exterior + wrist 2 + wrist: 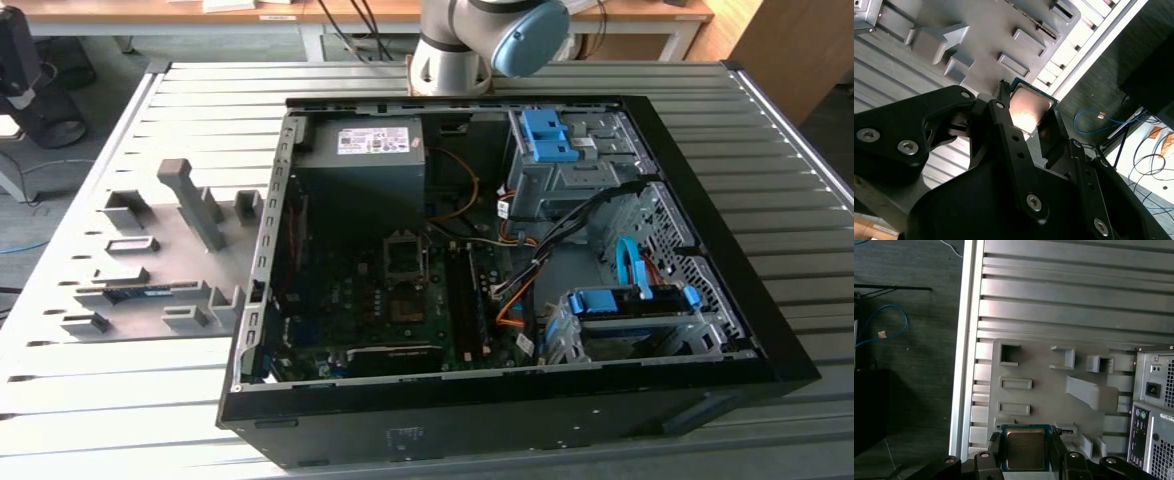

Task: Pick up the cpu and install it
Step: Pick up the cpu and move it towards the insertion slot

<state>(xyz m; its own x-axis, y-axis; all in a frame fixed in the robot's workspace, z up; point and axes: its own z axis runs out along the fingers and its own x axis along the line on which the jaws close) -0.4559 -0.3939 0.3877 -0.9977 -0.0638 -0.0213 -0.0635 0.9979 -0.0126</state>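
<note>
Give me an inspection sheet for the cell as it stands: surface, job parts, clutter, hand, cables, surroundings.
Surface: slatted metal table carrying the open computer case.
Job's things: cpu held above the grey fixture tray, metal face showing in both wrist views; dark socket frame on the board inside the case.
Clutter: a memory stick in one of the tray's own holders.
Grippers: hand shut on the cpu, a finger on each of two opposite edges.
Cables: orange and black leads loose inside the case; blue cable on the floor beside the table.
Surroundings: wooden desks behind the arm's base.
</note>
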